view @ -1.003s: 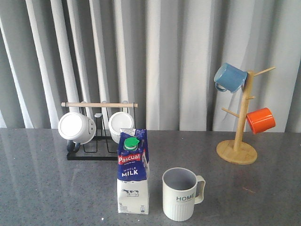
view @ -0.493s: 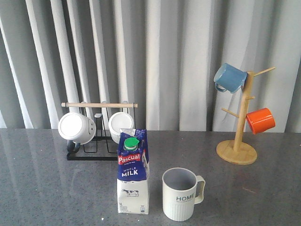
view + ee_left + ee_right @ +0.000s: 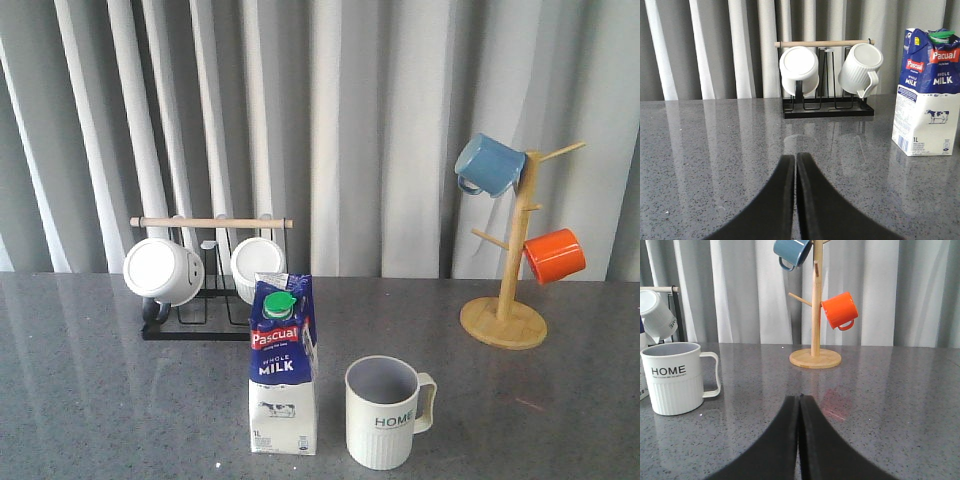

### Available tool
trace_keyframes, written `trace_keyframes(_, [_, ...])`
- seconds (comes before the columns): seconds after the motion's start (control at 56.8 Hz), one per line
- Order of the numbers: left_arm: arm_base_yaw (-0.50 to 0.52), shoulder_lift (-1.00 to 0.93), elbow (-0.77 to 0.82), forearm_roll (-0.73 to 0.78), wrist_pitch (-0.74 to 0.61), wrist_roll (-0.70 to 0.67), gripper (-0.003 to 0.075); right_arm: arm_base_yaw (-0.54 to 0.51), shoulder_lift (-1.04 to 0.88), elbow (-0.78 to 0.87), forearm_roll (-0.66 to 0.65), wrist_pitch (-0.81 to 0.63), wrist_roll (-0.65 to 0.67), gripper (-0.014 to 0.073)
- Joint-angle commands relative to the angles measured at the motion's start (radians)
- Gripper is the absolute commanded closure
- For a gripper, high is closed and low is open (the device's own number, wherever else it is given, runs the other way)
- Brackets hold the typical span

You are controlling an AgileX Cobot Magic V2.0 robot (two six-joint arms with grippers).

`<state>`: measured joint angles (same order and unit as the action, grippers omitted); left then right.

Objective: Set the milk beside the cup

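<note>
We see the milk [image 3: 283, 365] standing upright just beside the cup [image 3: 388, 411] on the desk [image 3: 100, 400], so both our left hand [image 3: 795, 165] and right hand [image 3: 799, 406] rest pressed closed and empty, the placing apparently done.

A black rack [image 3: 200, 325] with a wooden bar [image 3: 212, 222] holds two white mugs [image 3: 163, 271] on the grey worktop [image 3: 90, 400]. Far right, a wooden tree [image 3: 510, 290] carries a blue mug [image 3: 489, 165] and an orange mug [image 3: 554, 255]. Curtains [image 3: 350, 120] hang behind.
</note>
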<state>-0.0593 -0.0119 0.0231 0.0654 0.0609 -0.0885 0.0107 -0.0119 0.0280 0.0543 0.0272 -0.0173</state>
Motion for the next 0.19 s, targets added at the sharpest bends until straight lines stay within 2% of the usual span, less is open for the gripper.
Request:
trace_keyframes(0.0, [-0.001,-0.012,-0.020,-0.002,-0.069,-0.010,0.0727,-0.004,-0.014,0.010,-0.012,-0.069,-0.003,0.0601])
trace_keyframes(0.176, [-0.001,-0.012,-0.020,-0.002,-0.069,-0.010,0.0727,-0.004,-0.014,0.010,-0.012,-0.069,-0.003,0.0601])
